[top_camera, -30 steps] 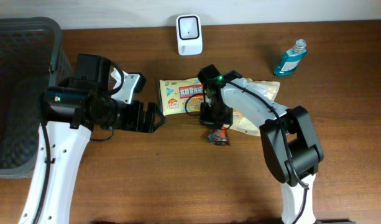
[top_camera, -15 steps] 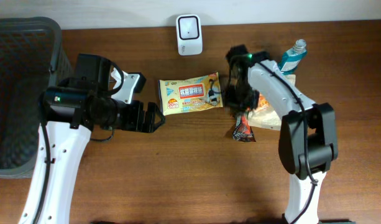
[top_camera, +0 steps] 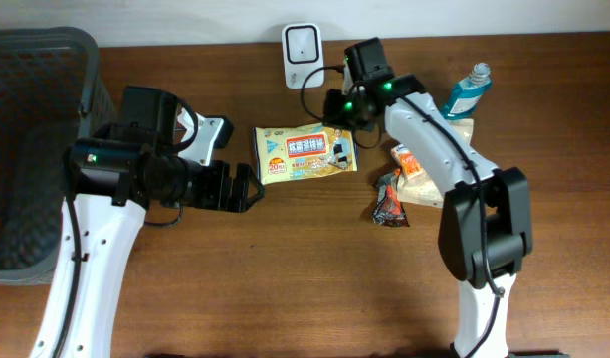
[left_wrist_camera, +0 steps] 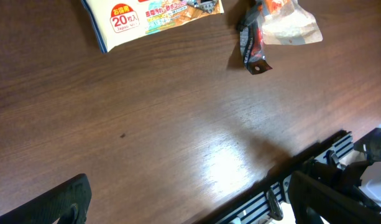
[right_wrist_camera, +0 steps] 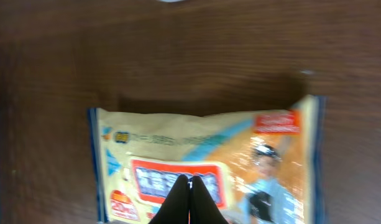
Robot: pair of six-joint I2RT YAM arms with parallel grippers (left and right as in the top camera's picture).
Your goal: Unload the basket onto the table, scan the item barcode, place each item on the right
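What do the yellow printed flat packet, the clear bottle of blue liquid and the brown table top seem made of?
Yellow printed flat packet: likely soft plastic film, glossy; sealed side edges.
Clear bottle of blue liquid: probably transparent plastic; liquid shows through.
Brown table top: wood or wood-look laminate, semi-gloss; grain streaks, light reflection.

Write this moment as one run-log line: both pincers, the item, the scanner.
left pincer: open, empty | right pincer: shut, empty, over wipes pack | wipes pack: lying flat, printed face up | white scanner: beyond pack, apart

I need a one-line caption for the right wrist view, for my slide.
Shut right gripper poised over a yellow wipes pack on the wooden table.
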